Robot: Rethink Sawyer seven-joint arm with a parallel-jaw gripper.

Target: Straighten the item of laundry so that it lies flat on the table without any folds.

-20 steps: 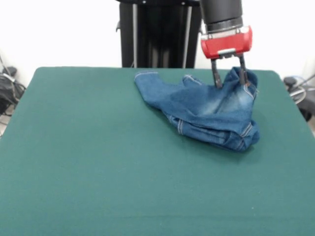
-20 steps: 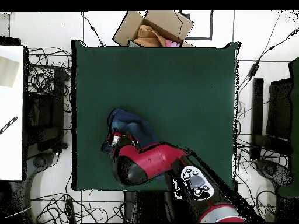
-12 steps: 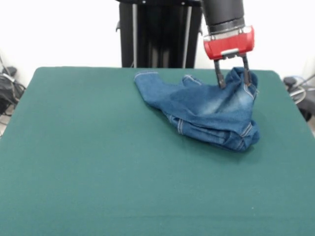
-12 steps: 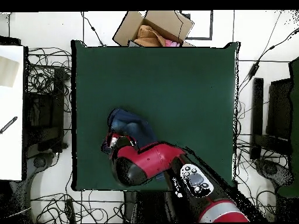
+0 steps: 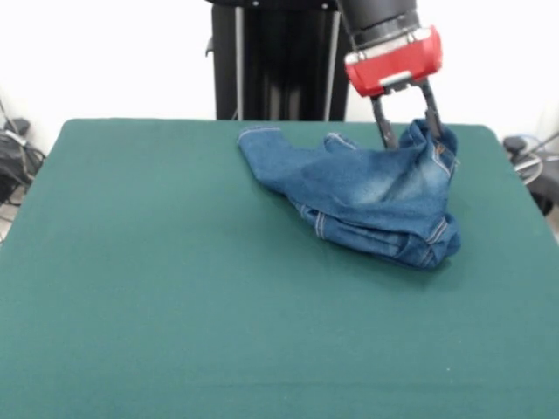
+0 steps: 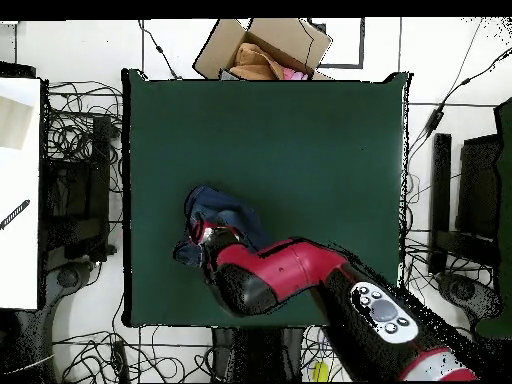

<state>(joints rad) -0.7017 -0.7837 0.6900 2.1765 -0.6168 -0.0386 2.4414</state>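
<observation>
The item of laundry (image 5: 367, 196), small blue denim jeans, lies crumpled and folded over itself at the table's (image 5: 175, 305) far right in the front view. One bunched fold stands up at its far right end. My gripper (image 5: 409, 135) hangs tilted over that fold, open, one finger on each side of the raised denim. In the overhead view the jeans (image 6: 228, 213) show at the table's (image 6: 320, 150) lower left, partly under the red arm (image 6: 275, 280), which hides the gripper.
An open cardboard box (image 6: 265, 48) with cloth in it sits past the table's top edge in the overhead view. A white surface (image 6: 20, 190) stands to the left, and cables and stands ring the table.
The gripper has risen a little and tilted, while the jeans have stayed in the same heap. In the overhead view the arm has swung toward the right.
</observation>
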